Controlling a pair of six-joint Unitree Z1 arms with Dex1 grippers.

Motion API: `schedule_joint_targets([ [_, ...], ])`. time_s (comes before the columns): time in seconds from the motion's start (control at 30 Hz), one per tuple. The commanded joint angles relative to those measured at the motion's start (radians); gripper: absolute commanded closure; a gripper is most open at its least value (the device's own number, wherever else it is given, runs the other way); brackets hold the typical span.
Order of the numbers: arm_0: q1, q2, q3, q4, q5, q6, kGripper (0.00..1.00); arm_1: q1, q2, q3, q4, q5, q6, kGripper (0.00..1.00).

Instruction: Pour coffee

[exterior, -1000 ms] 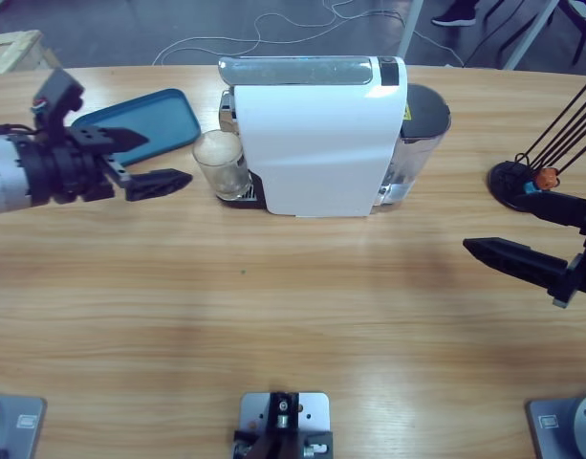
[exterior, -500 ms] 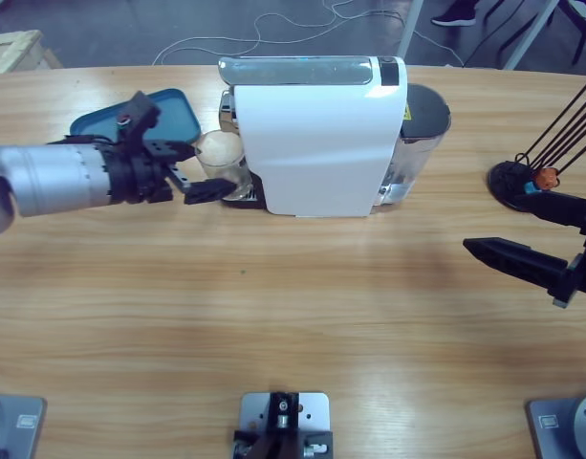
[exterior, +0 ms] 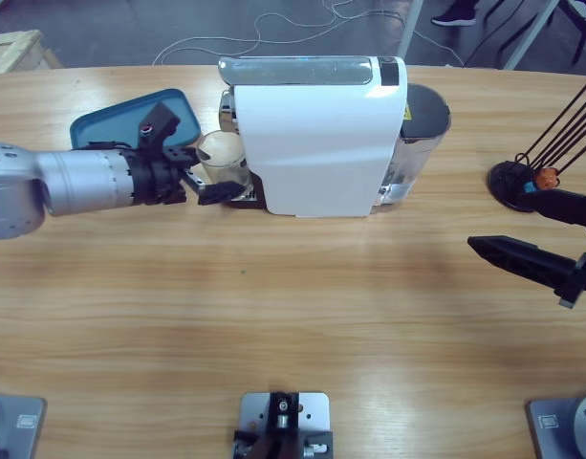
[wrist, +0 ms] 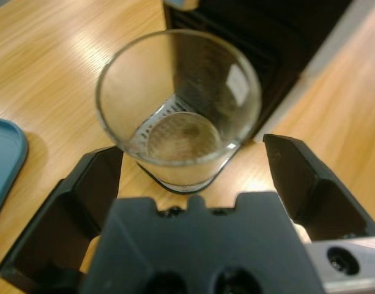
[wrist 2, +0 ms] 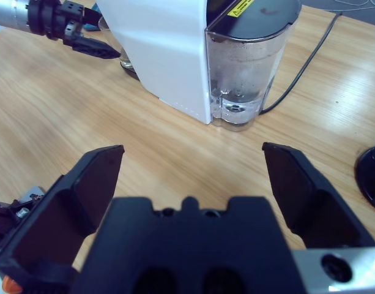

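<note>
- Long wooden table (exterior: 293, 316): carries everything listed.
- White box-shaped coffee machine (exterior: 316, 143): near far edge, middle.
- Left gripper (wrist: 193, 177): jaws spread, flanking the glass, nothing clamped; far nearer than the other arm.
- Right gripper (wrist 2: 193, 177): spread, empty, near right edge.
- Clear round drinking glass (wrist: 178, 110): upright under the machine's spout side, directly ahead between left jaws.

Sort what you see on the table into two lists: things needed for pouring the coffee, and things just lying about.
Needed for the job:
clear glass cup
white coffee machine with clear water tank
black round stand with coffee capsules
left hand, open around the cup

Just lying about:
teal plastic tray
right hand, open and idle
</note>
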Motion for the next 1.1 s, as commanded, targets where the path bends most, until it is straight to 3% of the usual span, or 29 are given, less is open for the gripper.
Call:
schedule_joint_targets([
  [0.03,0.0,0.08,-0.042,-0.035,0.021,-0.018,0.015,0.009,-0.023,0.03,-0.011,0.003,-0.012,0.0],
  [0.17,0.0,0.09,-0.068,-0.036,0.019,-0.019,0.046,0.009,-0.022,0.03,-0.011,0.001,-0.012,0.0],
  [0.27,0.0,0.104,-0.071,-0.037,0.015,-0.019,0.166,0.009,-0.023,0.03,-0.011,0.0,-0.013,0.0],
  [0.33,0.0,0.107,-0.071,-0.038,0.014,-0.017,0.316,0.009,-0.023,0.03,-0.011,-0.001,-0.013,0.0],
  [0.4,0.0,0.107,-0.069,-0.038,0.011,-0.016,0.532,0.009,-0.024,0.03,-0.011,-0.002,-0.013,0.0],
  [0.5,0.0,0.099,-0.061,-0.038,0.011,-0.017,0.67,0.009,-0.025,0.03,-0.011,-0.002,-0.013,0.0],
  [0.83,0.008,-0.057,0.029,-0.035,0.093,-0.021,0.685,0.009,-0.031,0.03,-0.011,-0.003,-0.015,0.0],
  [0.93,0.084,-0.111,0.07,-0.035,0.101,-0.04,0.685,0.009,-0.035,0.03,-0.011,-0.002,-0.015,0.0],
  [1.1,0.29,-0.155,0.088,-0.035,0.101,-0.059,0.681,0.009,-0.047,0.033,-0.011,-0.003,-0.015,0.0],
])
